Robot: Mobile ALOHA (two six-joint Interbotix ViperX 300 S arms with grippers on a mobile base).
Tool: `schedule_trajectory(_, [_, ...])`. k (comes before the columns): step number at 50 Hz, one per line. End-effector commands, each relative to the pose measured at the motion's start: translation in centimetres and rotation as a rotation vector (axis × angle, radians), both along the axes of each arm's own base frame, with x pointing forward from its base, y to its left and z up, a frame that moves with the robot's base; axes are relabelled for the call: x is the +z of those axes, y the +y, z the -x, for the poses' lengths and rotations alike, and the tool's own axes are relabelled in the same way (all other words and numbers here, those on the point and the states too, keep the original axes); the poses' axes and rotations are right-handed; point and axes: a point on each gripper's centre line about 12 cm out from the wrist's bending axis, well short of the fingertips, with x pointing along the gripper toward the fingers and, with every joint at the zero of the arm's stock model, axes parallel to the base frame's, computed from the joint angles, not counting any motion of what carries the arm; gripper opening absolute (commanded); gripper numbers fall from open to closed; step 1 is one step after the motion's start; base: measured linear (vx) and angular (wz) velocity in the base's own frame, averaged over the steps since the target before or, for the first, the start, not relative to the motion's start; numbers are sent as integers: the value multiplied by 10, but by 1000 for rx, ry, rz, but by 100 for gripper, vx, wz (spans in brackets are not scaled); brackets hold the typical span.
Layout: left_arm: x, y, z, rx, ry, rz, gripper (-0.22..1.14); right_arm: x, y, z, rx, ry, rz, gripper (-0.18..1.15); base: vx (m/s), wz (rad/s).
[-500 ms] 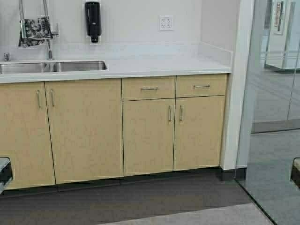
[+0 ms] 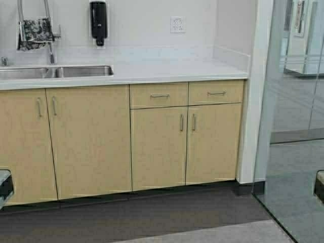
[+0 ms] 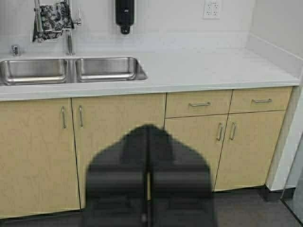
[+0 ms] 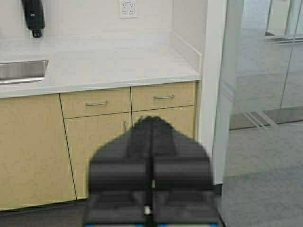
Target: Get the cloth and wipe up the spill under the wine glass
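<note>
The cloth (image 2: 34, 33), dark floral on white, hangs over the faucet (image 2: 49, 30) above the sink at the far left of the counter; it also shows in the left wrist view (image 3: 53, 19). The wine glass and the spill are out of view. My left gripper (image 3: 148, 130) is shut and empty, held low in front of the cabinets. My right gripper (image 4: 151, 120) is shut and empty, also low before the cabinets. In the high view only the edges of both arms show, at the lower left (image 2: 5, 185) and lower right (image 2: 319, 185).
A white counter (image 2: 167, 71) with a steel double sink (image 2: 55, 72) tops tan cabinets (image 2: 157, 147). A black soap dispenser (image 2: 98, 21) and an outlet (image 2: 177, 24) are on the wall. A glass partition (image 2: 293, 126) stands at the right. Dark floor lies before the cabinets.
The robot has moved: the whole scene has shifted slightly to the left in the high view. Both grippers stay shut.
</note>
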Motion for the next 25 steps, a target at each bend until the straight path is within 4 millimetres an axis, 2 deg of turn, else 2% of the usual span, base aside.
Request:
schedule_trajectory(1, [8, 0, -8, 0, -5, -8, 3, 8, -1, -2, -5, -18, 5, 5, 5, -3])
schedule_trajectory(10, [6, 0, -12, 0, 11, -4, 3, 8, -10, -2, -49, -18, -3, 5, 9, -2])
schedule_trajectory(25, [3, 0, -14, 0, 23, -3, 3, 8, -11, -3, -55, -14, -4, 5, 24, 2])
